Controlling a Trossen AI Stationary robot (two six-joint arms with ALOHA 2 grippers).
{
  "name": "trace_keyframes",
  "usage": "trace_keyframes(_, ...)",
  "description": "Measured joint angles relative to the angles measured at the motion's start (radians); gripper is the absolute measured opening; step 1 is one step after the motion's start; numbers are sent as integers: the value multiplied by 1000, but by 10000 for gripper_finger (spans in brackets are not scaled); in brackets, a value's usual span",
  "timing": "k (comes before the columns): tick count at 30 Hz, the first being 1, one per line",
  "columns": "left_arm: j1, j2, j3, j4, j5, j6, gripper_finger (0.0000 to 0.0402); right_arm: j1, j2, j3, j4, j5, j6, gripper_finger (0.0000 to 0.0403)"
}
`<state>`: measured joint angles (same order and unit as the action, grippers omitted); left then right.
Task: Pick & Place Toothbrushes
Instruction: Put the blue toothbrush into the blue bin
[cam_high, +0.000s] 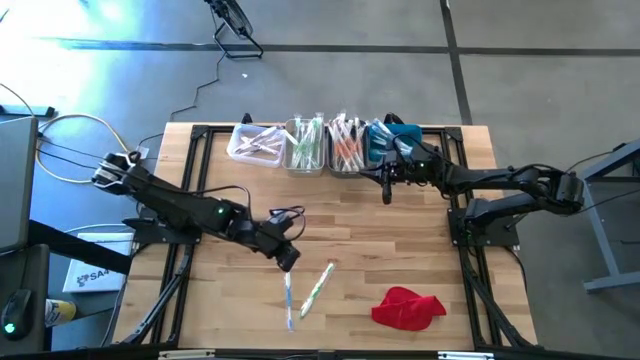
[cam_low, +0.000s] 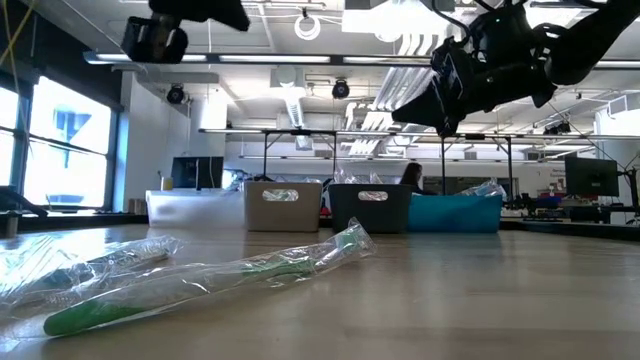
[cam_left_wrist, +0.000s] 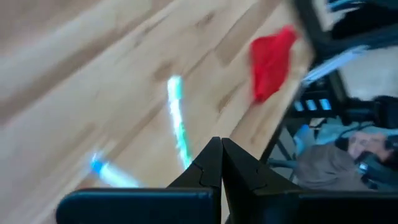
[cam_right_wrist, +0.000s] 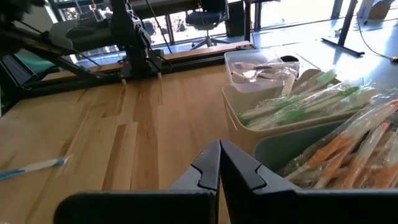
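Two wrapped toothbrushes lie on the table, both grippers empty with jaws pressed shut.

The green toothbrush and the blue toothbrush lie beside the red cloth; they look light, stiff and slippery in their wrappers, so I would grasp mid-handle. Left gripper hangs just above them; right gripper near the bins, already sorted by colour.

A grey concrete floor fills the top of the high view, crossed by dark seam lines and a trailing black cable. In the low view, bright windows stand at the left edge, while a white ceiling with strip lights and ducts spans the top. Desks and monitors sit at far right.
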<state>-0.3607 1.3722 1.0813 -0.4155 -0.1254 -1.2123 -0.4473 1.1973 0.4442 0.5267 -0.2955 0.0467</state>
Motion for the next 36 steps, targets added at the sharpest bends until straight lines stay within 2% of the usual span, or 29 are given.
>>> trace_keyframes(6,0,27,-3,-96,46,-177,0,0,0,0,1,0,-12,3)
trace_keyframes(14,0,75,-3,-83,91,-209,17,0,0,0,17,0,-22,3)
trace_keyframes(18,0,118,-3,-90,129,-233,61,0,0,0,11,0,-22,3)
trace_keyframes(28,0,190,-4,-96,224,-282,213,0,0,0,-7,-7,-18,4)
trace_keyframes(31,0,200,-3,-96,224,-329,233,0,0,0,-9,-26,-18,3)
trace_keyframes(36,0,219,-2,-105,215,-387,237,0,0,0,-15,-27,-18,4)
